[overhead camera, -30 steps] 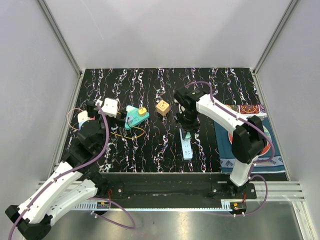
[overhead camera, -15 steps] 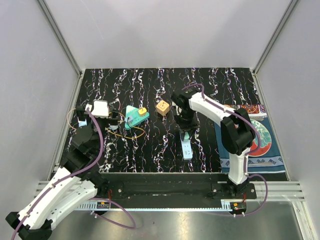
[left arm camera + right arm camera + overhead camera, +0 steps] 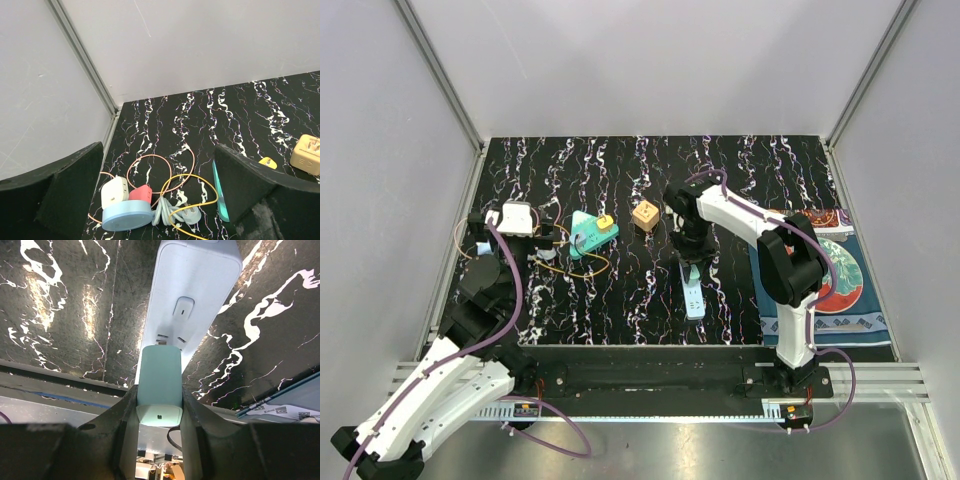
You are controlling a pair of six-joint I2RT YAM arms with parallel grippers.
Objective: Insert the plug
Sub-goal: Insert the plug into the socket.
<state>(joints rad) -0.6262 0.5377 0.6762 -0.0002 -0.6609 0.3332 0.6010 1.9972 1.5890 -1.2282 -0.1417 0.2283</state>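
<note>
- Fingers [image 3: 124, 412] of our right gripper [image 3: 159, 407] pinch the pale plug [image 3: 159, 382], its prongs right at a socket on the power strip [image 3: 197, 295].
- We'd say it's lined up but not seated, so the push home is left.
- Right arm reaches mid-table, wrist pointing down.
- Left gripper [image 3: 159, 192] gapes wide, empty, above the cables [image 3: 164, 210].

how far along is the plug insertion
Done: the right end effector grips the plug and has it lined up on the power strip. In hand: its prongs sit at a socket's slots, with a bit of metal showing, so it looks not fully seated. Left: push it home and release. The left end effector hangs open above loose cables.
</note>
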